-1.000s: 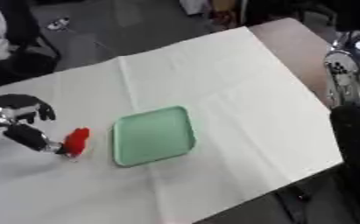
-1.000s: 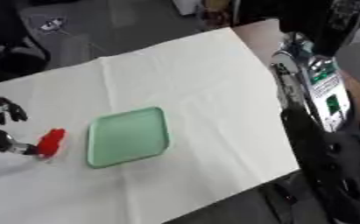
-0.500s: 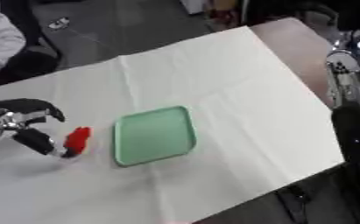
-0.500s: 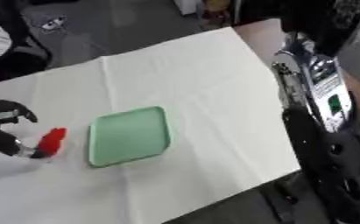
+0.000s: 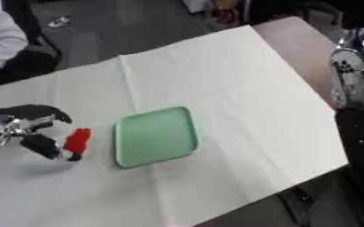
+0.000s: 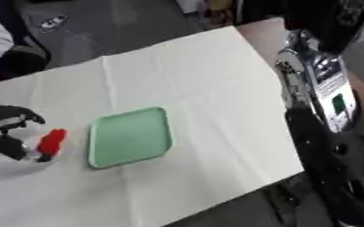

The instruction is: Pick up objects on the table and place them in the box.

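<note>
- The green tray (image 5: 155,137) lies flat on the bench (image 5: 239,80), a shallow thing with rounded corners and nothing in it. The bench wears a pale cloth, creased down its length.
- Just left of the tray, and apart from its rim, is a small red object (image 5: 78,139). It stands nearly upright.
- The left hand (image 5: 31,128) is at that object, coming in from the left edge, well left of the tray. Its fingers are curled: one dark finger arches over the top on the side away from the tray, and another reaches in low to meet the object near its lower end.
- So the hand is open around the red object. The object rests on the cloth.
- Right of the tray, well apart from it, the right arm (image 6: 324,102) stands tall along the bench's right edge, silver above and black below. Its hand shows in neither view.
- The red object is outside the tray, beside its left rim.
</note>
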`<state>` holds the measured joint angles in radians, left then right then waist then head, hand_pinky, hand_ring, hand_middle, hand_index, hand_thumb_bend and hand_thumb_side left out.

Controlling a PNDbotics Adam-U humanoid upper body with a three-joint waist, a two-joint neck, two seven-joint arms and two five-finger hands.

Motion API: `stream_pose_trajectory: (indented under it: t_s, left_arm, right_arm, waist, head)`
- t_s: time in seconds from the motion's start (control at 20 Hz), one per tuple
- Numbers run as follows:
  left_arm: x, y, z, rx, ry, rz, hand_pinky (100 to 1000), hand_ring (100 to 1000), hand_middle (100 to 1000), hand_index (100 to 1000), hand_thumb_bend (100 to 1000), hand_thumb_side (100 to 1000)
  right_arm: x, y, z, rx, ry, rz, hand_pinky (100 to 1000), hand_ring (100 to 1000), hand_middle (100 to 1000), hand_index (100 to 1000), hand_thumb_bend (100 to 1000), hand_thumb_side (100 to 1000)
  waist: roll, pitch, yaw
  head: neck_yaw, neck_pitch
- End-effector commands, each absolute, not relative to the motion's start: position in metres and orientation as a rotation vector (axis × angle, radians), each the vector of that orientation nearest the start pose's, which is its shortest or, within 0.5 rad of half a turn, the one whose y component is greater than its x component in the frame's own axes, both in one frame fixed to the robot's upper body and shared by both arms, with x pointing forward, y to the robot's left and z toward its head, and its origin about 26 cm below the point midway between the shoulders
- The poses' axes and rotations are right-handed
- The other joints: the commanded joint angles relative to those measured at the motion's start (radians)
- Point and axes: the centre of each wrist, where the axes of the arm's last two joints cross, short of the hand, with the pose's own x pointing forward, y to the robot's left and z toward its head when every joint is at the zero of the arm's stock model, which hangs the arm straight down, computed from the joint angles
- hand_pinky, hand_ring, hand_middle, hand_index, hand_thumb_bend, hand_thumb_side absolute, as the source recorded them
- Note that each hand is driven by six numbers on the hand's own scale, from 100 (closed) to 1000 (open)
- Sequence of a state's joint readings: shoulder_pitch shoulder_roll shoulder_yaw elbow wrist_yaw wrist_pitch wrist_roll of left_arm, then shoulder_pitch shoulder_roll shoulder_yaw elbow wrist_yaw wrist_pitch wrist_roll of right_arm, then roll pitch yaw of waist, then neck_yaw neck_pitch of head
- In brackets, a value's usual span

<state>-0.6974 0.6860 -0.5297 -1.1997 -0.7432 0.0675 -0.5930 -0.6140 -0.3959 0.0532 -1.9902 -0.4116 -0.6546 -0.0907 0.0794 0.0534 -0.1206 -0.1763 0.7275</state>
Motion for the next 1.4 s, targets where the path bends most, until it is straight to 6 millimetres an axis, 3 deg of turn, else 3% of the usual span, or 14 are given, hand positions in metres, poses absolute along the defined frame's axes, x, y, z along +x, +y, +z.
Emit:
stream_pose_trajectory:
  t_s: [0.05, 0.4, 0.65, 0.9, 1.15, 1.4]
  left_arm:
    - [0.421, 0.300, 0.143, 0.794, -0.893, -1.708, 625, 793, 906, 941, 644, 590]
    - [0.425, 0.299, 0.139, 0.790, -0.875, -1.716, 622, 793, 908, 944, 609, 522]
    - [0.427, 0.300, 0.140, 0.799, -0.858, -1.729, 624, 796, 910, 942, 513, 439]
    - [0.429, 0.302, 0.141, 0.820, -0.837, -1.758, 625, 798, 907, 941, 555, 367]
    - [0.431, 0.306, 0.140, 0.832, -0.814, -1.769, 620, 795, 904, 940, 481, 326]
    - [0.432, 0.305, 0.133, 0.813, -0.828, -1.766, 611, 789, 902, 940, 491, 327]
  right_arm:
    - [0.310, -0.224, 0.298, -0.585, 3.039, -0.162, 518, 505, 450, 465, 251, 328]
    - [0.310, -0.223, 0.298, -0.591, 3.039, -0.164, 518, 505, 450, 464, 249, 329]
    - [0.310, -0.223, 0.298, -0.595, 3.039, -0.166, 518, 505, 450, 464, 247, 328]
    - [0.310, -0.223, 0.298, -0.597, 3.039, -0.167, 518, 504, 450, 464, 244, 329]
    - [0.310, -0.223, 0.298, -0.598, 3.039, -0.168, 518, 504, 450, 464, 242, 330]
    - [0.310, -0.223, 0.299, -0.603, 3.035, -0.165, 519, 505, 451, 464, 241, 333]
  waist:
    - [-0.003, -0.011, -0.001]
    - [-0.003, -0.010, -0.002]
    - [-0.003, -0.009, -0.002]
    - [-0.003, -0.009, -0.002]
    - [-0.003, -0.008, -0.002]
    - [-0.003, -0.007, -0.006]
  head:
    - [0.009, -0.005]
    - [0.010, -0.005]
    - [0.011, -0.004]
    - [0.011, -0.004]
    - [0.010, -0.003]
    - [0.012, -0.003]
